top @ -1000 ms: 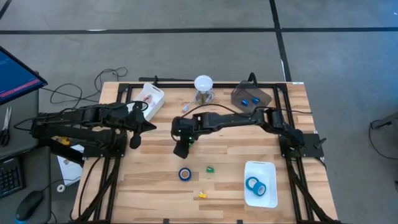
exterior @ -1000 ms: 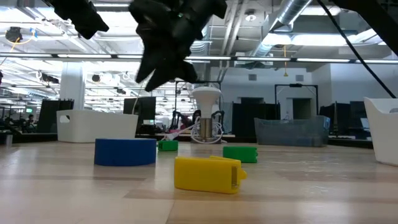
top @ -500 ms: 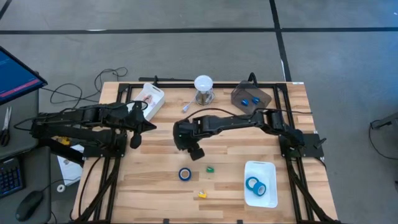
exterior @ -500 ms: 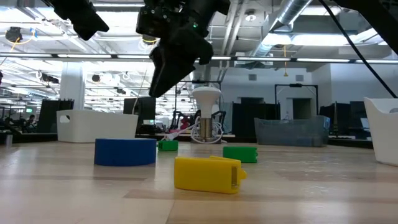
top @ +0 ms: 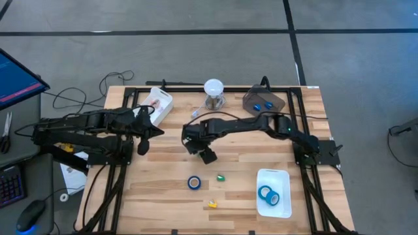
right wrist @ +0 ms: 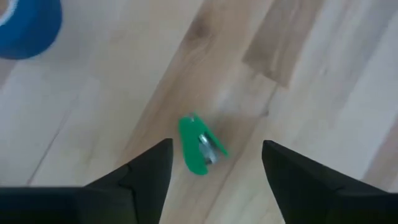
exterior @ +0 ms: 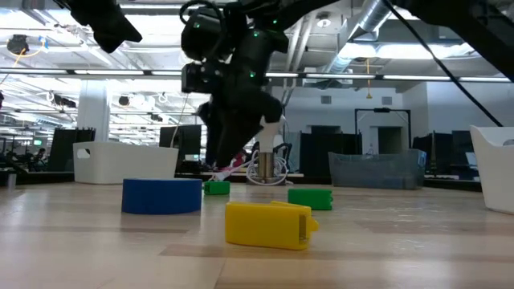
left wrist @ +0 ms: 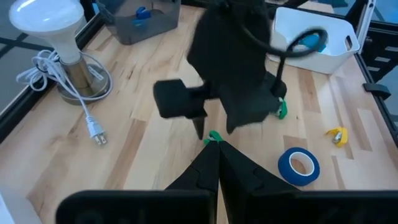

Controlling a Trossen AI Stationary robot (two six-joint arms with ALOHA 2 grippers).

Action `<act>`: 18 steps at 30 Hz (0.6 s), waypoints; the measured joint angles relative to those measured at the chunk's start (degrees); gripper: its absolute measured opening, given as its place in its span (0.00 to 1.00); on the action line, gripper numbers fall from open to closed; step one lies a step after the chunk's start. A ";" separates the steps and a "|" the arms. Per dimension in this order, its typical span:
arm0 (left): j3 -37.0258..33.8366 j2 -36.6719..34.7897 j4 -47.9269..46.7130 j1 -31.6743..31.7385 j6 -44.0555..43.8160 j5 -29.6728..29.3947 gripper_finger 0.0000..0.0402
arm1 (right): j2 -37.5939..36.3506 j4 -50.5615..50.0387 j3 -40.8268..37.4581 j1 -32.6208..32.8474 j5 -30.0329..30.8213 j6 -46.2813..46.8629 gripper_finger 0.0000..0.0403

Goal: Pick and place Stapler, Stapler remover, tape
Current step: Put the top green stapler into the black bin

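The green staple remover (right wrist: 199,146) lies flat on the pale wooden tabletop (top: 157,189), its metal jaws hard to make out, long axis slanting across the planks, framed between the spread fingers of the right hand (right wrist: 214,177) poised above it, while the left hand (top: 142,147) waits clenched at the tabletop's left edge.

No legible text or labels anywhere

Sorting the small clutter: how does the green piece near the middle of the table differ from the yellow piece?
The green piece lies nearer the table's middle, below the right hand; the yellow piece lies near the front edge. In the low view, the yellow piece looks larger, being closer. Both lie loose on the wooden table, untouched.
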 joint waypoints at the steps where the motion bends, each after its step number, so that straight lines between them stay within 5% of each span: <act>1: 0.00 0.01 0.01 0.01 0.00 0.00 0.00 | 0.21 0.17 0.03 0.22 0.34 -0.18 0.59; 18: 0.00 0.59 0.03 0.01 -0.02 -0.87 0.00 | 4.44 -0.13 -0.17 0.02 -1.09 -0.30 0.58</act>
